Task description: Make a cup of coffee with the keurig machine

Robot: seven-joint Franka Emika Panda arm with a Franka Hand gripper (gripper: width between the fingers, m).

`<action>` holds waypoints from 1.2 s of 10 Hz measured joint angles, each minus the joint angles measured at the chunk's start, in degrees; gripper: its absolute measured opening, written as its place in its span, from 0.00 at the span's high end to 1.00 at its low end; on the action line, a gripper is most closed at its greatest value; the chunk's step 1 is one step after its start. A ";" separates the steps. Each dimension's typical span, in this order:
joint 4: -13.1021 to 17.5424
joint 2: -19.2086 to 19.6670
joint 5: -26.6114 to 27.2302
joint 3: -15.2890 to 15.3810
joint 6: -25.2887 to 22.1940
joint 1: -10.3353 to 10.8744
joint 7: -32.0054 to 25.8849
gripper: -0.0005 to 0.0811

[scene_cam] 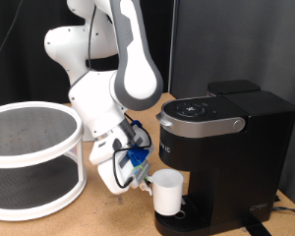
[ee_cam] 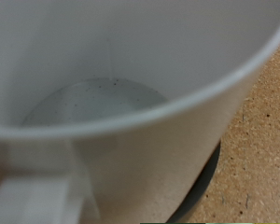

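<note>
Exterior view: white Franka arm comes down from top centre, bends low, gripper sits in lower centre of frame, just left of the cup and right up against its side. Cup is plain white, upright, standing on the round drip tray at the base of the keurig machine, under the brew head. Keurig machine is black and boxy, fills right half of frame, silver-grey arched handle around its domed lid, lid looks down. Fingers hard to make out behind blue fittings and cables on the hand; cannot tell how far apart they are or whether the cup is actually clamped between them. White two-tier round rack with mesh shelves at left edge of frame, well apart from the machine. All on a chipboard tabletop, dark curtain behind. Wrist view: cup fills nearly the whole picture, very close, looking into its open mouth, inside wall white, bottom greyish with a few dark specks, looks dry. Cup handle blurred at lower left. Dark curved edge of the drip tray shows under the cup at lower right, chipboard beyond it. No fingers visible in this view
</note>
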 joint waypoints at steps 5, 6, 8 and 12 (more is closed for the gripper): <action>2.74 2.83 3.54 1.24 0.71 0.19 -2.12 0.91; 2.78 2.85 3.99 1.29 0.70 0.20 -2.23 0.91; 2.80 2.87 4.48 1.40 0.38 0.20 -2.73 0.91; 2.76 2.86 4.50 1.41 0.15 0.17 -3.05 0.58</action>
